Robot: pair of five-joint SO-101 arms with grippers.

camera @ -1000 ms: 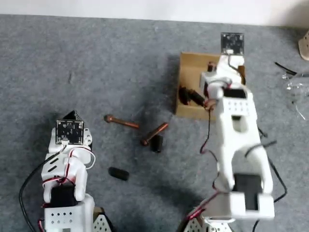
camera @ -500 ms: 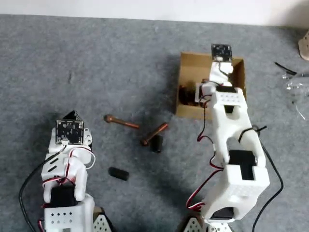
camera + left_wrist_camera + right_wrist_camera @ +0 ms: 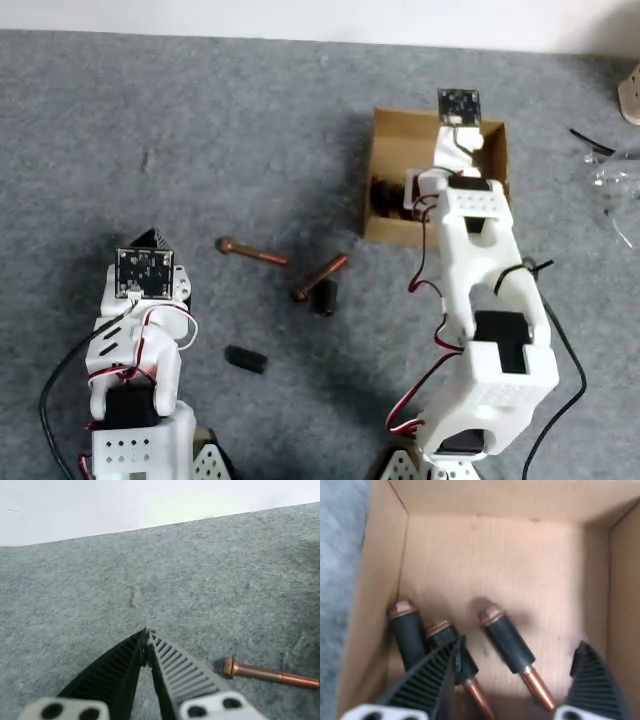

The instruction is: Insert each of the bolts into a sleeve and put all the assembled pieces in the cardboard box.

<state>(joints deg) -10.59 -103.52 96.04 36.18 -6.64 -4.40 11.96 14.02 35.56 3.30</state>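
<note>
Release looks done: right gripper has come down, wide, above the cardboard box, third assembled piece lying inside; two bolts remain on the counter

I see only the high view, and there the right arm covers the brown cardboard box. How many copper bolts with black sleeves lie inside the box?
Observer: Three assembled pieces, each a copper bolt in a black cylindrical sleeve, lie on the floor of the brown cardboard box.
Operator: Does the right gripper hold something?
Observer: No. The right gripper is open and empty over them.
Operator: And the left gripper?
Observer: The left gripper is shut, with nothing between its fingers.
</note>
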